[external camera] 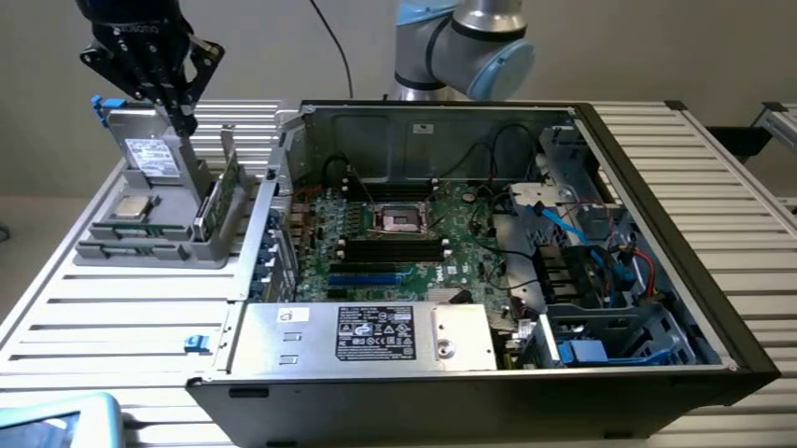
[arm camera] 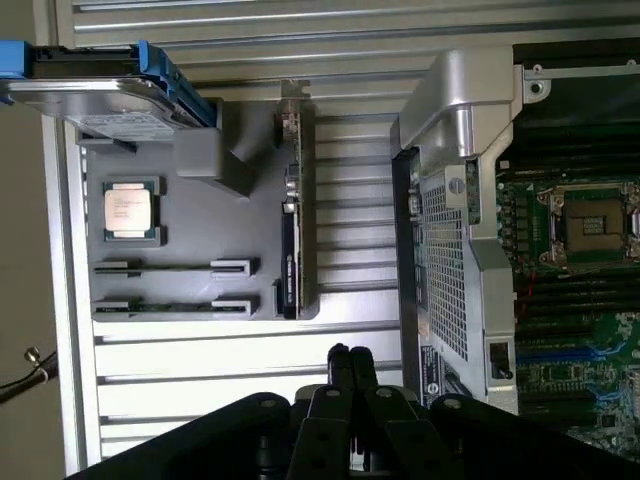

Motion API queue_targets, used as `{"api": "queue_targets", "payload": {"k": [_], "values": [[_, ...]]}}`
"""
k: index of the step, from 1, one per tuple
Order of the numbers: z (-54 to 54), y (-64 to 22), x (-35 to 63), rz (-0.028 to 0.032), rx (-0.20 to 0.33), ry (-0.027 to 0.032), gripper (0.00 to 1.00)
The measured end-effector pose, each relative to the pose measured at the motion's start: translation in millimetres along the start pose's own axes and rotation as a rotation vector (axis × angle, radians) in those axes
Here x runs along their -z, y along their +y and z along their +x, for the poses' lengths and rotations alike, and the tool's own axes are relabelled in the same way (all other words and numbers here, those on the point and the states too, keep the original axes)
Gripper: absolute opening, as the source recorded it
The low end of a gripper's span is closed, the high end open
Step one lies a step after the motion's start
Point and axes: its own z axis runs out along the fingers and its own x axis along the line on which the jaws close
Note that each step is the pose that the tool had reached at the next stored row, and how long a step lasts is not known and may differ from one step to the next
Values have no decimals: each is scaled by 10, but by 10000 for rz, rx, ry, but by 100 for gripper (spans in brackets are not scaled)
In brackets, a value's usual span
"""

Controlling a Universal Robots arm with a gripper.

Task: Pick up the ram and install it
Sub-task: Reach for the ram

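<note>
While the gripper (external camera: 187, 119) hangs clenched on nothing above the gray tray's (external camera: 149, 254) far end, bare slatted table (external camera: 112, 327) lies open before the tray, and the computer case (external camera: 436, 411) stands just beside its edge on the exterior view's right. The wrist view picks out the ram (arm camera: 170, 307) set in a tray slot near the processor (arm camera: 132, 210), apart from the closed fingertips (arm camera: 340, 365).

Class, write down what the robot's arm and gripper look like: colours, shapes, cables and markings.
The arm has rounded silver-grey joints with a light-blue cap. The gripper is black, with jointed linked-bar fingers narrowing to slim tips. Pale lettering on its body is unreadable. A thin dark cable runs near the arm.
</note>
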Motion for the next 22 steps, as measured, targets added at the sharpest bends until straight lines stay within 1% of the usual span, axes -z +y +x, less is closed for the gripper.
{"api": "queue_targets", "payload": {"k": [5,15,19,22], "values": [[229,11,-5,1,0,14,11],[686,48,-38,1,0,16,11],[873,68,-61,1,0,17,11],[1010,91,-95,4,0,16,11]]}}
